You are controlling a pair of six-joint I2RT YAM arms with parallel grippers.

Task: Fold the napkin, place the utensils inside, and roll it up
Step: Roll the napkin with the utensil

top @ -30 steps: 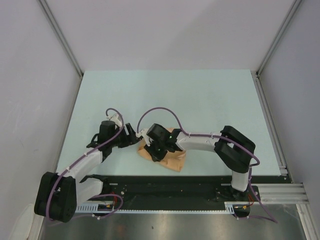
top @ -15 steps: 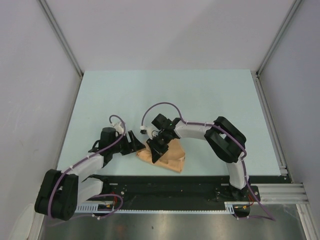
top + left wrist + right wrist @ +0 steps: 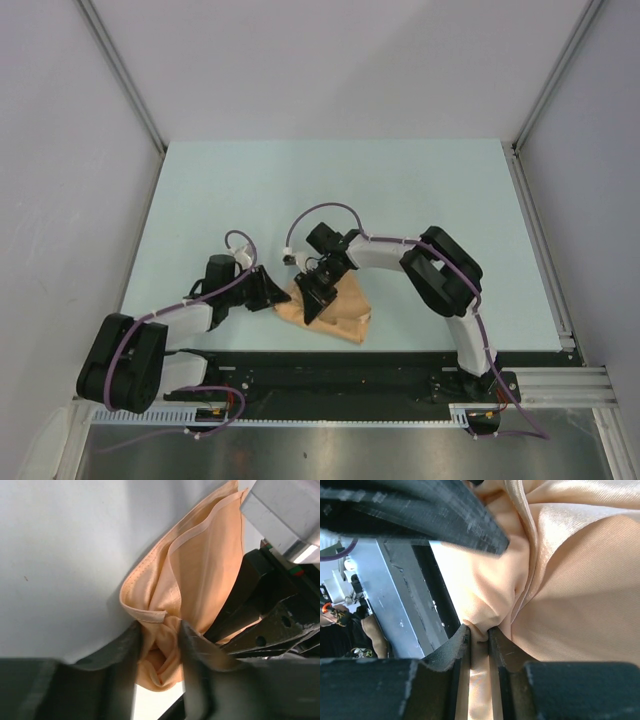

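The peach-orange napkin [image 3: 342,312] lies bunched and partly folded at the near edge of the table. My left gripper [image 3: 277,295] is at its left corner, closing on a fold of the napkin [image 3: 165,645] that bulges between the two fingers. My right gripper [image 3: 313,303] reaches in from the right and is shut on another pinch of the napkin [image 3: 479,635], the cloth squeezed into the narrow gap between the fingers. The two grippers sit close together over the cloth's left side. The dark teal utensil is not visible in any view.
The pale table [image 3: 400,200] stretches back to grey walls. The black rail [image 3: 330,370] and the metal frame run along the near edge just below the napkin. The right gripper's black body [image 3: 270,610] sits right beside the left fingers.
The right gripper has turned in place, holding the napkin's left part in a raised fold. The left gripper has slid right and nearer, closing in on the cloth's left corner.
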